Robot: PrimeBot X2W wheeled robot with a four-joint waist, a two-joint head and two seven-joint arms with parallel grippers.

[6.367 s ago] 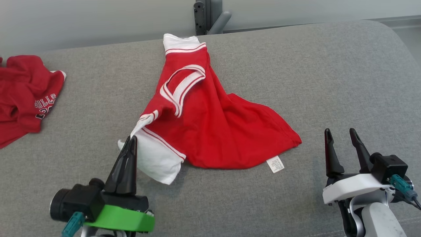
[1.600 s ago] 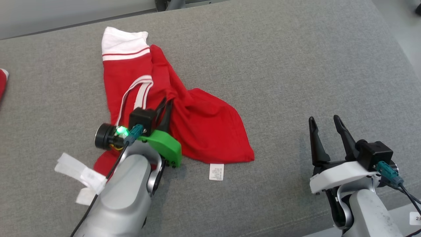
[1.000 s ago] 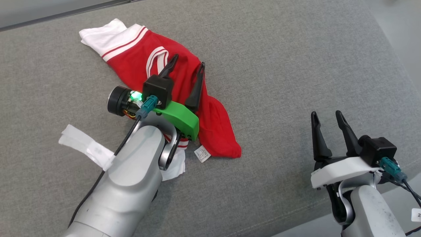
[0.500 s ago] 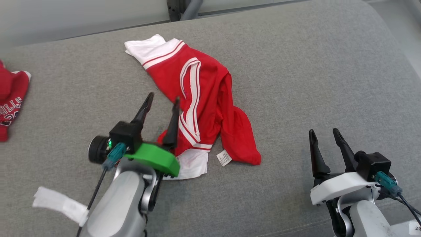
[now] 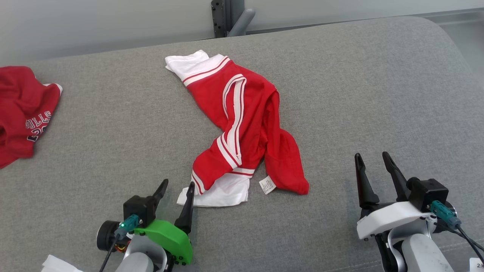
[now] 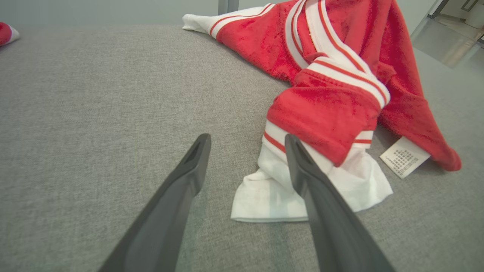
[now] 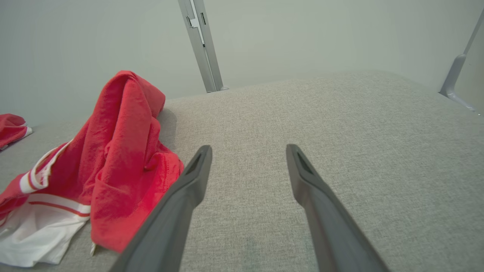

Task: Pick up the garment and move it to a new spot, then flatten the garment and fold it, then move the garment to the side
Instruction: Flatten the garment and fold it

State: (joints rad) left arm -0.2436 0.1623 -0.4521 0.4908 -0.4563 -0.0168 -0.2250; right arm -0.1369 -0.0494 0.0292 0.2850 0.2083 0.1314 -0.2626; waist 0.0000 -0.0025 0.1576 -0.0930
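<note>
Garment: a red garment [image 5: 251,121] with white stripes lay crumpled in a long diagonal bunch on the middle of the grey cushion [image 5: 113,132], held by neither gripper.
Far end: a white band [image 5: 189,64] with red lines pointed toward the back edge of the cushion.
Near end: a white hem [image 5: 223,192] lay flat on the cushion, with a red fold doubled over it.
Care label: a small white tag [image 5: 267,185] stuck out beside the white hem, printed side up.
Left gripper: the left gripper [image 5: 178,183] sat low over the cushion with its fingers spread apart and nothing between them. In the left wrist view its right finger [image 6: 302,177] crossed in front of the white hem, and whether it touched the cloth could not be told.
Right gripper: the right gripper [image 5: 371,155] stood well to the right of the garment, fingers apart and empty, over bare cushion.
Second garment: another red piece [image 5: 22,109] with white lettering lay at the cushion's left edge, well apart from the first.
Behind: a grey metal post [image 5: 227,19] rose past the back edge, against a pale wall.
</note>
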